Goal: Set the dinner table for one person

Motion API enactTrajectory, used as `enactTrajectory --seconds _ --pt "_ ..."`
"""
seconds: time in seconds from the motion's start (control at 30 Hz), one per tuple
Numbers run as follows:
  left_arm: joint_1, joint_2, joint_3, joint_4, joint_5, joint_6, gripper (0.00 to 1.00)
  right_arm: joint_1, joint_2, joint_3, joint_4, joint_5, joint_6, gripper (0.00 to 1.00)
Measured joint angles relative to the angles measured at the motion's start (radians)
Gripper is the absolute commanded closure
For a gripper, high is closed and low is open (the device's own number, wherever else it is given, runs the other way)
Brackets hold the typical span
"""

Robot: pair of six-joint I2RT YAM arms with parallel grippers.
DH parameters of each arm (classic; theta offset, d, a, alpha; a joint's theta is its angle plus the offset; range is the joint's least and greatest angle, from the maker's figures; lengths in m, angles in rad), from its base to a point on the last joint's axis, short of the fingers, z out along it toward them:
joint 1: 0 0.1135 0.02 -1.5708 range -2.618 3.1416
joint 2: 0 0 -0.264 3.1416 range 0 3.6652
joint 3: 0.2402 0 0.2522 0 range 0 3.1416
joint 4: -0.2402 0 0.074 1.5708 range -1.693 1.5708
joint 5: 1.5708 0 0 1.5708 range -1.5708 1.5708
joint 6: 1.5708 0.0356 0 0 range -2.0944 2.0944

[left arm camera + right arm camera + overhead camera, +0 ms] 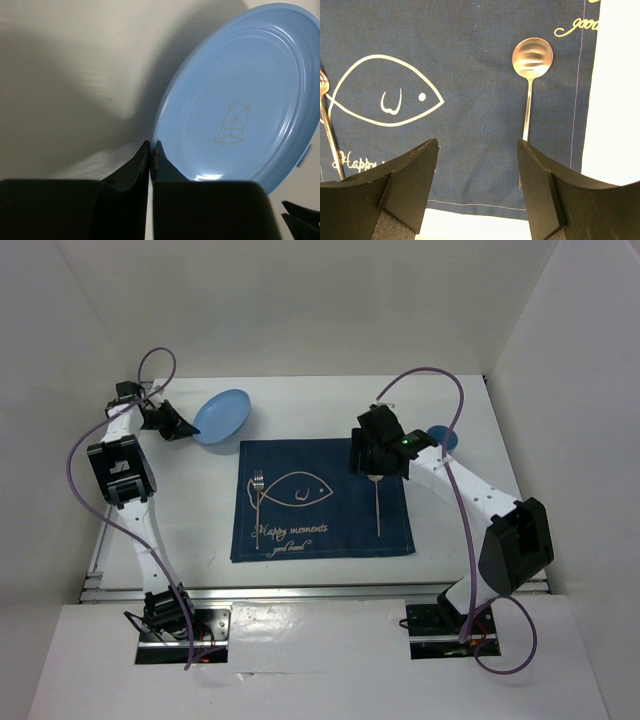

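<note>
Left tool pinched together at blue plate; right tool apart above spoon.

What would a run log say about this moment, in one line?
left pincer: shut at rim of blue plate, grip unclear | right pincer: open over placemat | fork, spoon: on placemat

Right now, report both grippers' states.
Left gripper: shut at the plate rim; whether it grips the plate cannot be told.
Right gripper: open, empty, above the mat.
</note>
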Motion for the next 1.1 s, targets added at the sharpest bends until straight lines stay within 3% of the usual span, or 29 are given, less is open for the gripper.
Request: enactTrajectory --seconds 0.2,0.43,0.57,0.73,0.9,1.1 --pt "0.016 -0.024 0.001 -0.007 0.101 0.012 1.0 0.0 -0.019 0.002 -0.014 0.01 0.012 0.28" --pt "-0.063 -0.186 -0.014 -0.081 0.1 0.199 1.0 0.0 -0.045 0.018 -0.034 0.035 0.04 0.28" --pt "-0.208 -0.348 -0.091 -0.154 0.064 0.402 1.0 0.0 -0.085 0.018 -0.072 0.074 0.085 0.28" --pt "-0.479 -0.513 -0.333 -0.169 -0.016 0.579 1.0 0.0 -0.193 0.017 -0.105 0.126 0.136 0.28" --pt "-0.715 -0.502 -0.5 -0.152 -0.094 0.657 1.0 0.0 -0.294 0.01 -0.132 0.17 0.187 0.28" --pt "-0.766 -0.398 -0.483 -0.122 -0.16 0.658 1.0 0.0 -0.348 -0.015 -0.171 0.192 0.233 0.28"
